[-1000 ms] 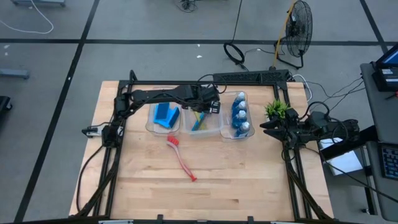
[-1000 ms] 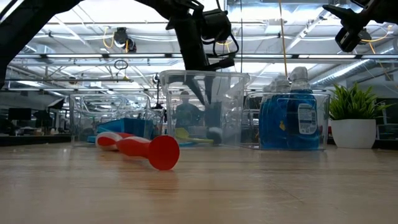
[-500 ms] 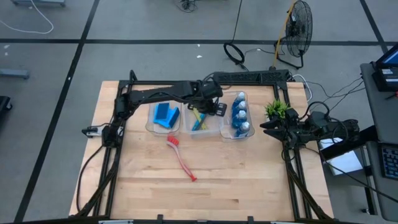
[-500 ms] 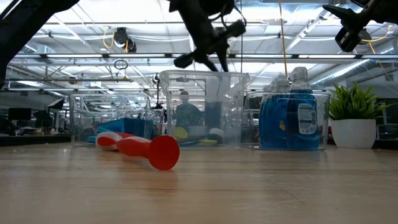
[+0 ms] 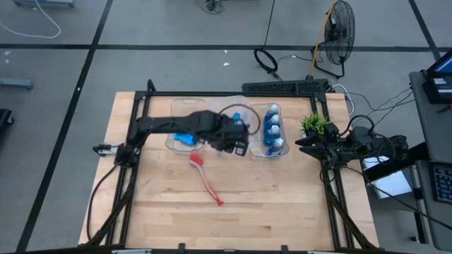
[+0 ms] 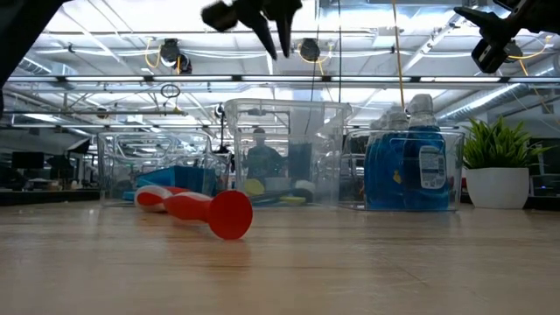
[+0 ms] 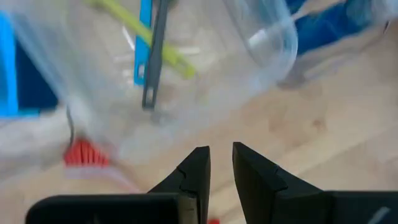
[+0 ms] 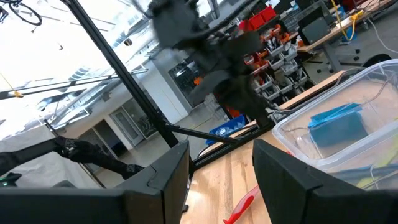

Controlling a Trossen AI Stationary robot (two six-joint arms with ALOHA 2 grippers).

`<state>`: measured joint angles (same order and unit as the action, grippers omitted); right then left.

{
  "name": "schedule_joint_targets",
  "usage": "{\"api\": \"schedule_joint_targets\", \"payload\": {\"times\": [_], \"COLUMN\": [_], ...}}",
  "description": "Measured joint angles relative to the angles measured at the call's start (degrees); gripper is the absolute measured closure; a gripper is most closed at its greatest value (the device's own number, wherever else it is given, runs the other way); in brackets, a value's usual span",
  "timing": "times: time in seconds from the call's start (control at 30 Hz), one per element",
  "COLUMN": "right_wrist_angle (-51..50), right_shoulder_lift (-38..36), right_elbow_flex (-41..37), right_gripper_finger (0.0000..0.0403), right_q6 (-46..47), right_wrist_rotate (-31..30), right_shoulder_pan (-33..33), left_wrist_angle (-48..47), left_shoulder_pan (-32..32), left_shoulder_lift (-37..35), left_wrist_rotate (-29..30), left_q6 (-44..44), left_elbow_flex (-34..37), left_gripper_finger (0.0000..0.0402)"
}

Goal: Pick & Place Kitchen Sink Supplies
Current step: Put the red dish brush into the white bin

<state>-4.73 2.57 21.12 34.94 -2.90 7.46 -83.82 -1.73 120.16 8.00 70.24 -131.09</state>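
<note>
While above middle bin [image 7: 186, 81], left gripper [image 7: 221, 163] nearly closed, empty.

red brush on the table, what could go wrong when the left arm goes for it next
The red brush lies loose and slanted on the table, its head close to the left bin; a descent there could knock the bin's wall.

The left gripper hangs above the bins with its fingers nearly together and nothing between them; unless it opens wider, it may push the handle away rather than straddle it.

The round handle could roll aside when nudged.
</note>
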Motion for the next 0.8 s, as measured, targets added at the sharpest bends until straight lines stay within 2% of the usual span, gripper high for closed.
{"api": "schedule_joint_targets", "payload": {"times": [0.17, 0.33, 0.53, 0.8], "right_wrist_angle": [0.0, 0.0, 0.0, 0.0], "right_shoulder_lift": [0.0, 0.0, 0.0, 0.0], "right_elbow_flex": [0.0, 0.0, 0.0, 0.0], "right_gripper_finger": [0.0236, 0.0236, 0.0236, 0.0236], "right_q6": [0.0, 0.0, 0.0, 0.0], "right_wrist_rotate": [0.0, 0.0, 0.0, 0.0], "right_shoulder_pan": [0.0, 0.0, 0.0, 0.0], "left_wrist_angle": [-6.4, -6.1, -6.1, -6.2], "left_shoulder_pan": [-5.9, -10.6, -13.9, -16.0], "left_shoulder_lift": [0.0, 0.1, 0.0, 0.0], "left_wrist_rotate": [-0.3, -1.0, 1.1, -0.9], "left_q6": [9.3, 15.9, 22.0, 32.3], "left_elbow_flex": [0.0, 1.2, 2.5, 11.1], "left_gripper_finger": [0.033, 0.033, 0.033, 0.033]}}
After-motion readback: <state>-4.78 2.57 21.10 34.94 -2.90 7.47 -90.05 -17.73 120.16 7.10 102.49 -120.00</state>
